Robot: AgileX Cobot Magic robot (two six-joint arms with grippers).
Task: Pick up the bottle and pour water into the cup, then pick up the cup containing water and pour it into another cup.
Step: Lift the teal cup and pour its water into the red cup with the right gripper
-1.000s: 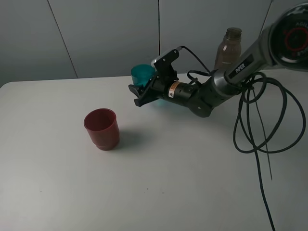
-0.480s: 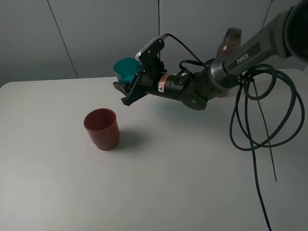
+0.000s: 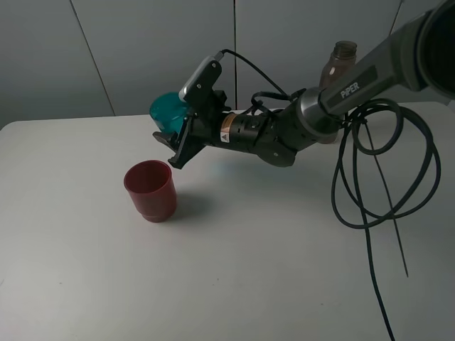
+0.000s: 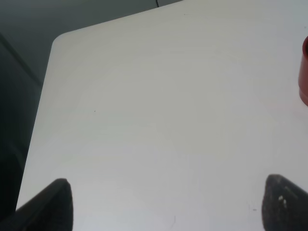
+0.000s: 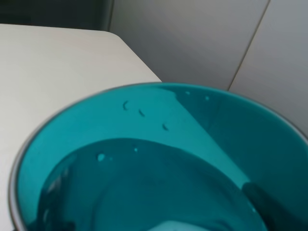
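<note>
My right gripper (image 3: 172,148) is shut on the teal translucent cup (image 3: 167,110) and holds it in the air, tilted, just above and right of the dark-red cup (image 3: 150,190). In the right wrist view the teal cup (image 5: 144,168) fills the picture, with water and droplets inside. The red cup stands upright on the white table (image 3: 249,270); its edge (image 4: 304,72) shows in the left wrist view. The grey-brown bottle (image 3: 340,60) stands at the back right, partly behind the arm. My left gripper (image 4: 168,204) is open over bare table, with nothing between its fingers.
Black cables (image 3: 384,163) loop down from the right arm over the table's right side. The table's rounded corner (image 4: 57,41) and its dark drop-off lie near the left gripper. A grey panelled wall (image 3: 142,50) stands behind.
The right gripper has lifted the teal cup off the table and carried it left, up to the red cup. Red cup and bottle have not moved.
</note>
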